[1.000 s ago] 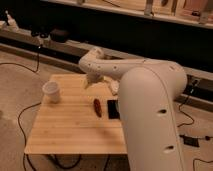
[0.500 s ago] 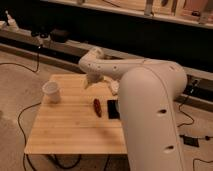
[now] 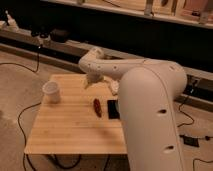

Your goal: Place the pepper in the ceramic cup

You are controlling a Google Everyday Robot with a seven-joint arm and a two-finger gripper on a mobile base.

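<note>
The gripper [image 3: 92, 81] hangs over the table's [image 3: 70, 127] far edge; it is mostly open. The pepper [image 3: 97, 107] lies on the table beside a flat black object [image 3: 113, 109], apart from the ceramic cup [image 3: 52, 92].

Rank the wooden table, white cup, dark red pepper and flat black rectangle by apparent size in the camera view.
1. light wooden table
2. white ceramic cup and flat black rectangle: alike; the arm may hide part of the rectangle
3. slender dark red pepper
Pincer: over the table's far edge.
</note>
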